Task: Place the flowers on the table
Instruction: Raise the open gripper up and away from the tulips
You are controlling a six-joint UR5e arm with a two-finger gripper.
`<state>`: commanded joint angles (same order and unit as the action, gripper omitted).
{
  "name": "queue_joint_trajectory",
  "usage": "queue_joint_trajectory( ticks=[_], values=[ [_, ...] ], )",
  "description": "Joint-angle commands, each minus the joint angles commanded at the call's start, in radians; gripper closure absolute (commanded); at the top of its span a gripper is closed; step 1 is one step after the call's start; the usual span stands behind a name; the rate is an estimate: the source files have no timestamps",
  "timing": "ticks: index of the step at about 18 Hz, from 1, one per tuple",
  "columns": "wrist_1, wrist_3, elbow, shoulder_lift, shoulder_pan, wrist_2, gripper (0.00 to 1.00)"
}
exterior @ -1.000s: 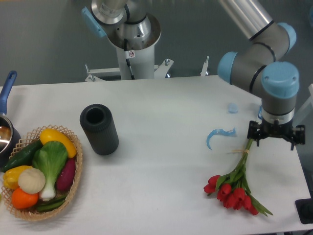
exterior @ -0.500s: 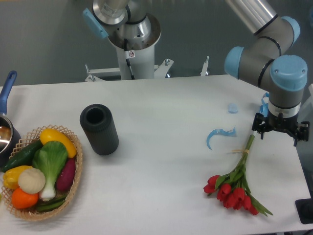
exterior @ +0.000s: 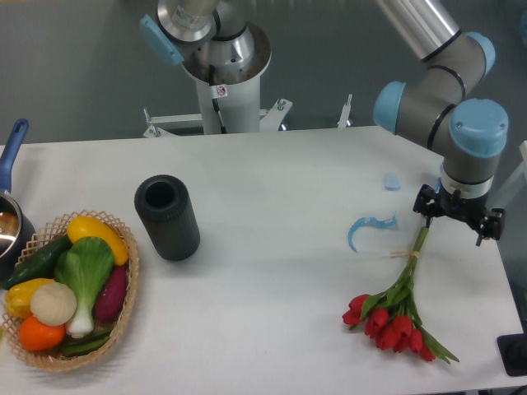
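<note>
One bunch of flowers (exterior: 398, 300) lies flat on the table (exterior: 272, 247) near its right edge, red heads toward the front, green stems running up and back to a tan band where the bunch narrows. It looks light and limp: the stems would likely bend under their own weight and the petals would bruise easily, so the tied stem section near the band seems the sensible place to take hold, never the heads. The gripper (exterior: 457, 216) hangs just above the bare stem ends, jaws spread and holding nothing, so the bunch appears not yet picked up.

A curled light-blue ribbon scrap (exterior: 368, 227) rests just left of the stems, with a small pale-blue bit (exterior: 392, 182) further back.

Well apart to the left, a dark ribbed cylinder (exterior: 167, 216) stands with its open mouth showing; whether anything is inside cannot be told. At the left front a wicker basket (exterior: 123, 317) holds vegetables: yellow peppers, a bok choy, a cucumber, an onion, an orange fruit and a purple root. A blue-handled pot (exterior: 10, 210) is cut off by the left edge.
</note>
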<state>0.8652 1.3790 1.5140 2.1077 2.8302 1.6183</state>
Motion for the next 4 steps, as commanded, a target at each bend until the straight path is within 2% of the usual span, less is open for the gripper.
queue_joint_trajectory(
  ticks=[4],
  values=[
    [0.0,0.0,-0.003,0.0,0.0,0.0,0.0]
  ],
)
